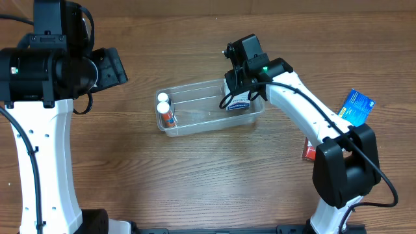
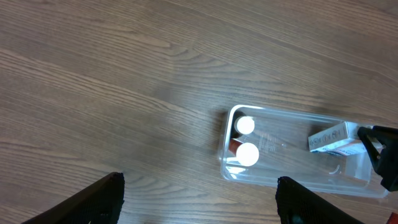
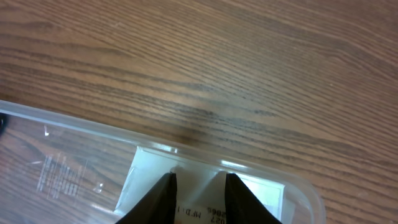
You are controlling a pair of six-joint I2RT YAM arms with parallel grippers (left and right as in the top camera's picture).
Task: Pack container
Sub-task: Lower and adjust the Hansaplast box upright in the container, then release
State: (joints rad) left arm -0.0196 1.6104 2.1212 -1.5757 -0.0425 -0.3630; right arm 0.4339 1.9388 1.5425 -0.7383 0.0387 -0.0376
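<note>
While left gripper (image 2: 199, 182) gapes empty, wooden table (image 1: 195, 175), right gripper (image 3: 199, 186) astride box (image 2: 333, 138), grip unclear

Clear rectangular container (image 1: 211, 125), rounded corners, rimmed; upright, open-topped, partly filled, centre of table (image 1: 195, 188).

Brown wood-grain table (image 1: 195, 188) fills every view; even lighting; faint sheen on surface.

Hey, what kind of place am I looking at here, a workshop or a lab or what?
Most likely a robotics lab or test bench. A left arm and right arm stand at a wood-grain table, and a clear container on it has two white-capped bottles and a small white box inside.
</note>
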